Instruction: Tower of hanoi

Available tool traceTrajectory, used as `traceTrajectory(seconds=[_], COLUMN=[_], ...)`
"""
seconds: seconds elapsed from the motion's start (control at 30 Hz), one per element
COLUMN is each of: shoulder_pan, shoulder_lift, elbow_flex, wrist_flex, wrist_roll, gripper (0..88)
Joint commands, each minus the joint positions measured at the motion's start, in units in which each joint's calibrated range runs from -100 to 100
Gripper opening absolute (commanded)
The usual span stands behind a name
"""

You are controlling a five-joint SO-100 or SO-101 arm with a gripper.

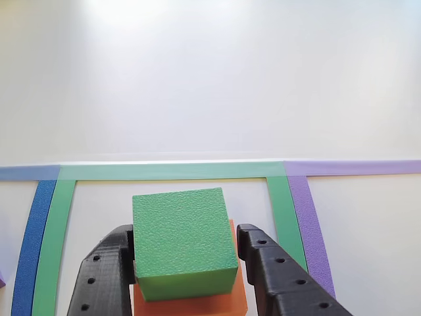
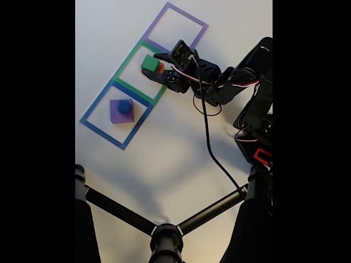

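- Now the green cube [image 1: 183,240] is seen stacked on the orange block [image 1: 223,303] inside the green tape square [image 1: 279,197].
- The pincer [image 1: 184,253] is spread, its jaws flanking the cube without clearly touching.
- Jaws should be centred and closed squarely, so the orange block is not dragged.
- The blue cube [image 2: 125,106] is seen on the purple slab [image 2: 115,113].

Your white bench [image 2: 175,164] under bright, even light, marked with taped squares.

You see a smooth, pale surface with a soft glare near the top of the other view. Three tape outlines run in a row across it: a blue tape square [image 2: 92,121], a green tape square [image 1: 171,171] and a purple tape square [image 2: 186,13]. In the fixed view, black tripod legs [image 2: 118,211] cross the lower edge, throwing faint shadows on the bench.
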Motion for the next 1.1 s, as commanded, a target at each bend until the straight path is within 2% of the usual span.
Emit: traceTrajectory(seconds=[0.0,1.07], shoulder_pan=[0.11,-0.96], shoulder_lift=[-0.79,-6.0], elbow_flex=[-1.19,-0.64], wrist_flex=[-1.36,2.77], wrist_roll=[0.0,0.0], gripper=[12.8,7.4])
